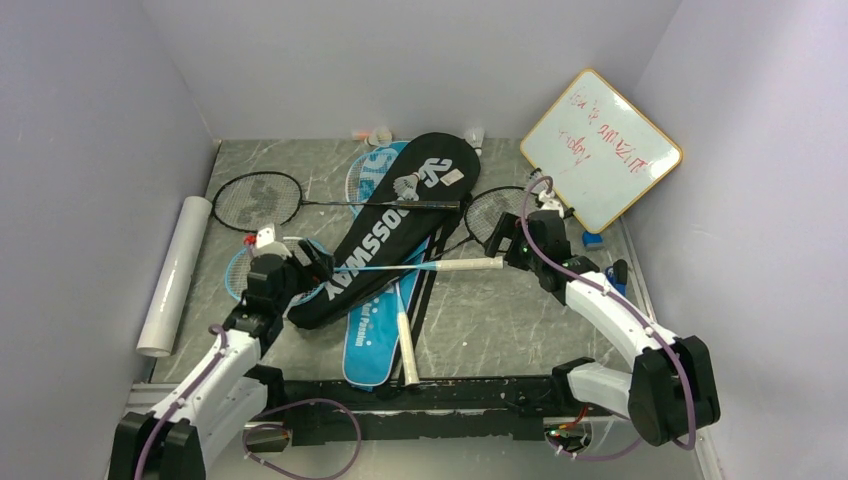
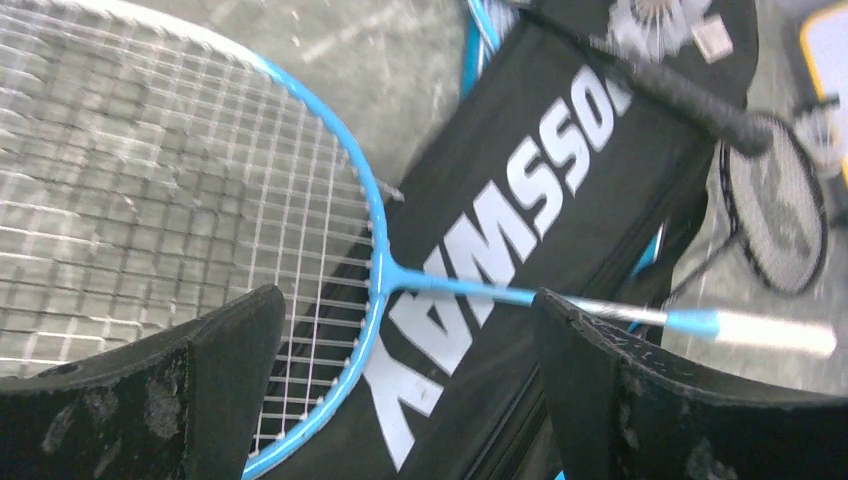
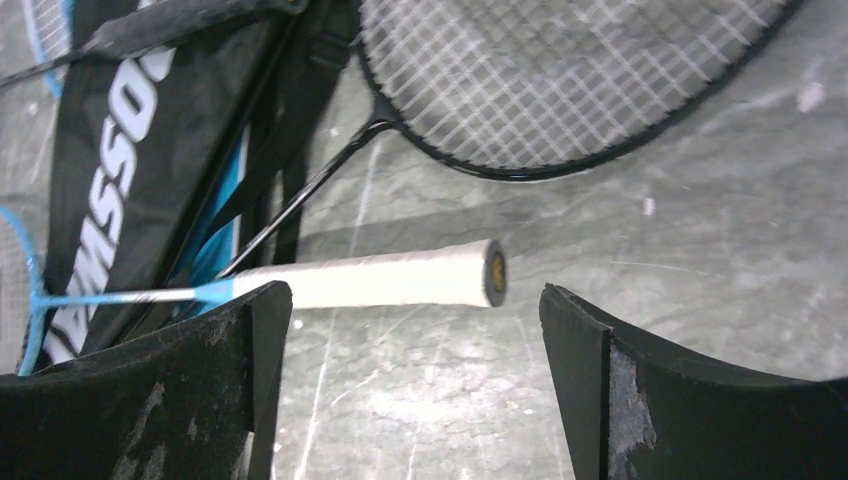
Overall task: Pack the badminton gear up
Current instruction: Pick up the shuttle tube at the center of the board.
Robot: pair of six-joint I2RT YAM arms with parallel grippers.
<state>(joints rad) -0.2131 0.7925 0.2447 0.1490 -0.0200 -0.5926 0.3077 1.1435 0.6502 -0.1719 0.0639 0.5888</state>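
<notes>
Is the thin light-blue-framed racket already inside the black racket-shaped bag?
No, the light-blue racket lies uncovered across the black bag.

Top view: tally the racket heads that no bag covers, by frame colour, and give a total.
Black-framed racket heads: 2
Light-blue-framed racket heads: 1
Total: 3

Racket (image 1: 440, 265) across upper bag (image 1: 385, 240), tube (image 1: 177, 275) left, whiteboard (image 1: 600, 150) right
</notes>
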